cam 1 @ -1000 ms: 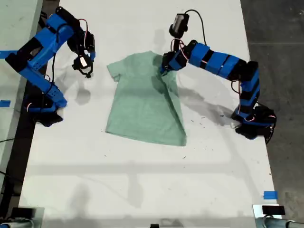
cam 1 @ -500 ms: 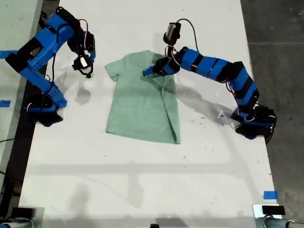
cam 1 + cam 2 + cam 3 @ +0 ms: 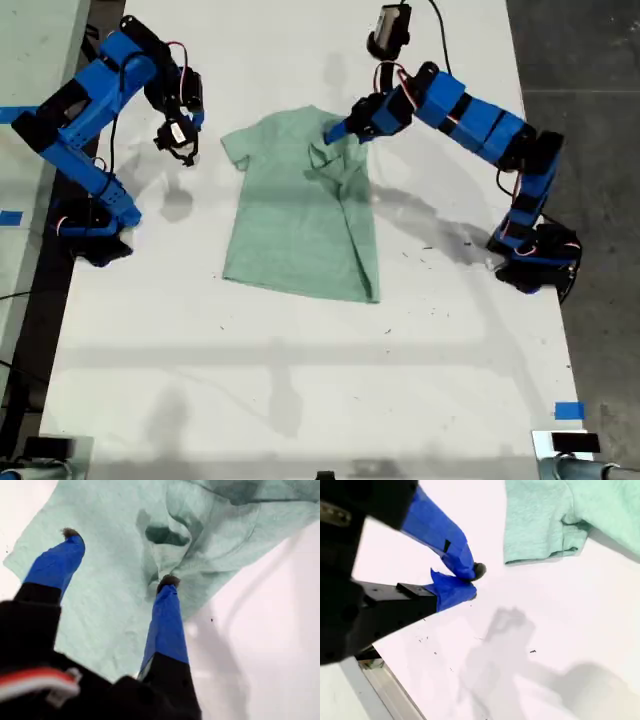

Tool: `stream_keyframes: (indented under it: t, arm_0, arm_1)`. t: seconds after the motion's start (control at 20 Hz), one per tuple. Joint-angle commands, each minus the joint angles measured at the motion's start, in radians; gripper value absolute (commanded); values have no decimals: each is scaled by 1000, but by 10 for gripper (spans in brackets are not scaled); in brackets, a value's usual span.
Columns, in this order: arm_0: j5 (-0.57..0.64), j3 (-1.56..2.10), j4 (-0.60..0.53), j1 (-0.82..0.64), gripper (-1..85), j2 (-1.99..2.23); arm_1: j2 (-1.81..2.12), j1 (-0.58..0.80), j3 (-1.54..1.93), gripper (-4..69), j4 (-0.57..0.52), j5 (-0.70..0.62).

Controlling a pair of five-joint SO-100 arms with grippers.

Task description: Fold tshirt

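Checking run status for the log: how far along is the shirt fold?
Done: one side of the pale mint-green cloth t-shirt is folded over, at the exterior view's right. In hand: my first tool hovers open above the bunched sleeve. Left: the other sleeve lies flat near my shut second tool, and so do later folds.

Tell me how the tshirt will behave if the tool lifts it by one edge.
The tshirt is probably floppy: the folded-over side is bunched and wrinkled under my first gripper, whose tool is open above the cloth. It likely drapes and sags rather than holding shape. It looks thin and light, so a push may slide or rumple it on the smooth white table.
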Motion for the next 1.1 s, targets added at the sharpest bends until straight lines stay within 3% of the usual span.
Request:
stream_keyframes:
  t: [0.0, 0.15, 0.25, 0.5, 1.05]
  arm_0:
    - [9, -64, 0, 18, 21, 15]
    - [34, -81, -8, 37, 296, -18]
    - [54, -91, -26, 43, 338, -20]
    - [129, -161, -15, 12, 354, -67]
    - [238, -256, -196, -66, 353, -417]
  arm_1:
    - [149, -20, 74, 270, -12, -12]
    - [210, -25, 178, 269, -46, 2]
    - [252, -29, 239, 264, -64, 11]
    - [351, -32, 368, 258, -101, 31]
    - [522, -41, 514, 252, -91, 49]
